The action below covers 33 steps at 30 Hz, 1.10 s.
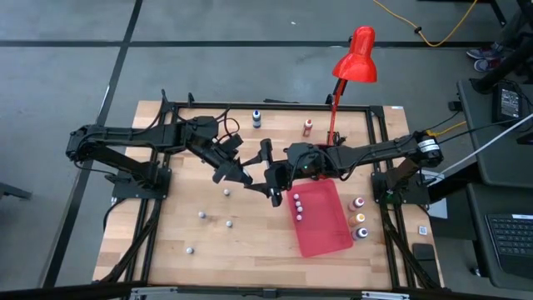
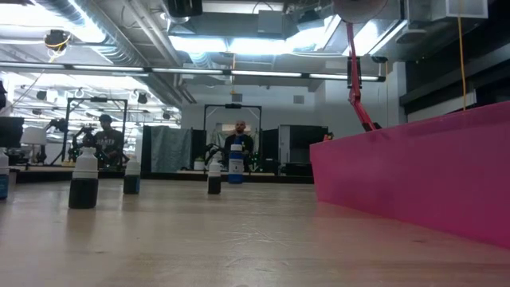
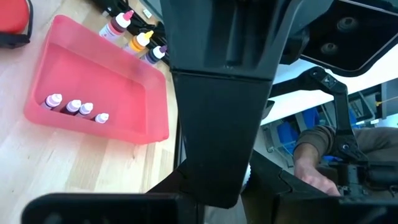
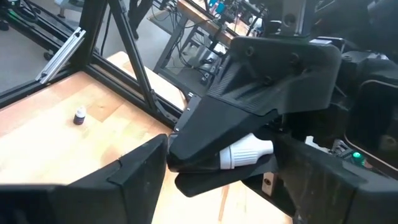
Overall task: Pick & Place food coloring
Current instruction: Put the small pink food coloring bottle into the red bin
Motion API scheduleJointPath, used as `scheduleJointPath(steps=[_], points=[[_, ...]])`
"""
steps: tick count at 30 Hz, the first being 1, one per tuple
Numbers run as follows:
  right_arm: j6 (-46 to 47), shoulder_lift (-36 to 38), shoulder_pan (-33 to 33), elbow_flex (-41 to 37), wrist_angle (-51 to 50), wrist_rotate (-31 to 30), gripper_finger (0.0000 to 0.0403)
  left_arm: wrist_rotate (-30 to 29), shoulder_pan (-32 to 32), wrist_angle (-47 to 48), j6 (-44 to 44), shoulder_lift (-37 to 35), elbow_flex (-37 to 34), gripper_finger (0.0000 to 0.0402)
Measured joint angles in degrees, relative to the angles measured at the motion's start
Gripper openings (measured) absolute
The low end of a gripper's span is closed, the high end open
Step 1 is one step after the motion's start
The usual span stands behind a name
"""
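On the counter (image 1: 166,242), four small whitish bottles (image 1: 201,215) were observed standing loose on the left half, well apart from one another and not yet collected. The left pincer (image 1: 236,172) was found near the counter's middle, closed narrow on a white-capped bottle (image 4: 245,152), which was seen clamped between its dark fingers and presented toward the other arm — judged to be a handover, since the tray lay on the right arm's side. The right pincer (image 1: 275,185) was found directly facing it, just beside, with its jaws standing wide around the offered bottle; no contact on the bottle could be confirmed. To the right, a red tray (image 1: 329,237) was noted lying flat, with four bottles (image 1: 296,206) lined along its near-left wall — evidently the place of deposit. Three coloured bottles (image 1: 360,218) were seen standing in a row just outside the tray's right edge. Two further bottles (image 1: 256,117) stood at the far edge, beside a red lamp (image 1: 356,57). The step in hand was judged to be the transfer between arms.
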<state>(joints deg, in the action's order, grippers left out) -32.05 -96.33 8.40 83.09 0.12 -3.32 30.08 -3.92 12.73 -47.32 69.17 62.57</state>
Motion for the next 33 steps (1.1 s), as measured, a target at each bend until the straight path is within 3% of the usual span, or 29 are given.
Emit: scheduleJointPath(steps=[10, 20, 24, 33], points=[[-0.1, 0.0, 0.8, 0.0, -0.3, -0.5, 0.0233, -1.1, 0.0, 0.8, -0.5, 0.0, 0.1, 0.0063], [0.0, 0.0, 1.0, 0.0, -0.2, -0.5, 0.0241, -1.3, 0.0, 1.0, -0.9, 0.0, 0.1, 0.0066], [0.1, 0.0, 1.0, 0.0, -0.2, -0.4, 0.0225, -1.3, 0.0, 0.9, -1.0, 0.0, 0.1, 0.0086], [0.1, 0.1, 1.6, 0.0, -0.3, -5.0, 0.0237, -2.5, -1.0, 0.9, -1.0, 0.0, 0.1, 0.0128]])
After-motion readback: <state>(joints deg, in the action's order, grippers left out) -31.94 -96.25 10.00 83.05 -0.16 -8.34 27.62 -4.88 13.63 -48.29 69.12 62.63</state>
